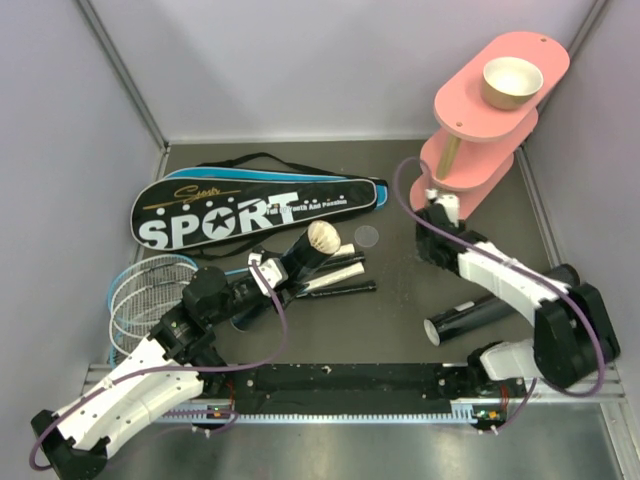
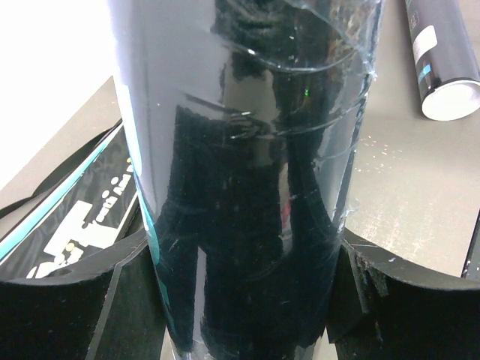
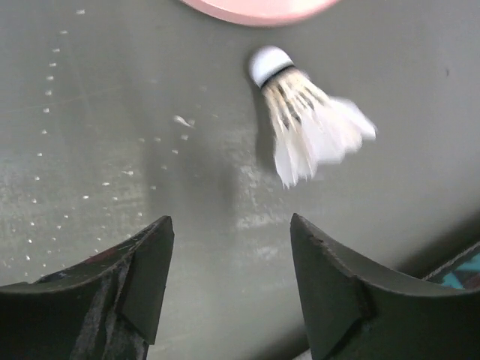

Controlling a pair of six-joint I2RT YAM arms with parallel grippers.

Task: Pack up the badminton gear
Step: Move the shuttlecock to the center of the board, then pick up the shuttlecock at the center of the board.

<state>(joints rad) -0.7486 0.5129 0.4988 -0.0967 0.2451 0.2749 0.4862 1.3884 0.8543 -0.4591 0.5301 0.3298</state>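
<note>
Loading shuttlecocks, by my judgement: left gripper (image 2: pixel 240 262) clamps the black tube (image 2: pixel 240 150), seated shuttlecock (image 1: pixel 321 237) at its mouth; right gripper (image 3: pixel 231 255), parted and empty, overhangs the loose shuttlecock (image 3: pixel 311 127) on the desk (image 3: pixel 112 112) beside the pink stand (image 3: pixel 259 7), which needs grasping next.

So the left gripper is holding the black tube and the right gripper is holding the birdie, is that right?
Not quite. The left gripper does hold the black tube, but the right gripper holds nothing. Its jaws are open and the birdie is out past them, near the pink stand. The right wrist view shows it.
</note>
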